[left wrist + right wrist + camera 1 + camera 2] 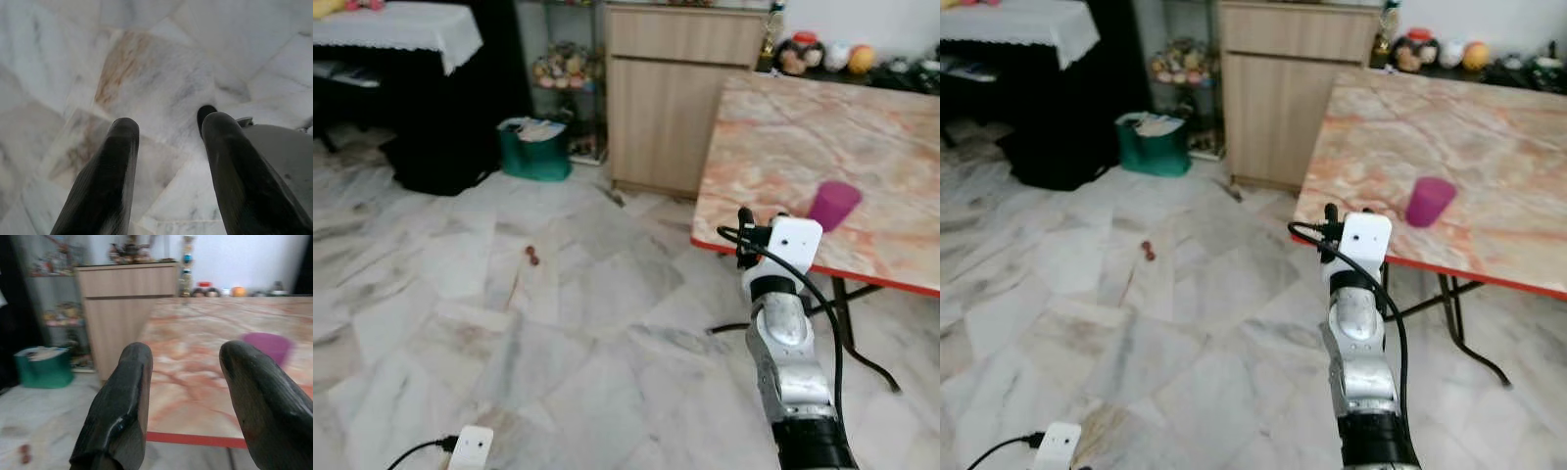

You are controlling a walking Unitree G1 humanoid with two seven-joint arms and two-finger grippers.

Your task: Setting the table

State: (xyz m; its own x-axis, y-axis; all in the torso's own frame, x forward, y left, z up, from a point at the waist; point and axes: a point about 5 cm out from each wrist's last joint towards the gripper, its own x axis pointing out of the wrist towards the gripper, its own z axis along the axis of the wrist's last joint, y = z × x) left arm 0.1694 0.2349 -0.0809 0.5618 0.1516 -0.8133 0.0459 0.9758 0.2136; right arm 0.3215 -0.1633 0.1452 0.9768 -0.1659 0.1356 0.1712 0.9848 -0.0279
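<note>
The right gripper [183,401] is held open and empty at the table [783,137] edge — the purple cup [833,205] sits at its one o'clock. Light, smooth plastic is judged likely; its sides should be pinched mid-height.

A marble-patterned table [783,147] with a red edge carries a purple cup [833,204] at seven o'clock — knick-knacks [822,56] line its twelve o'clock rim.
</note>
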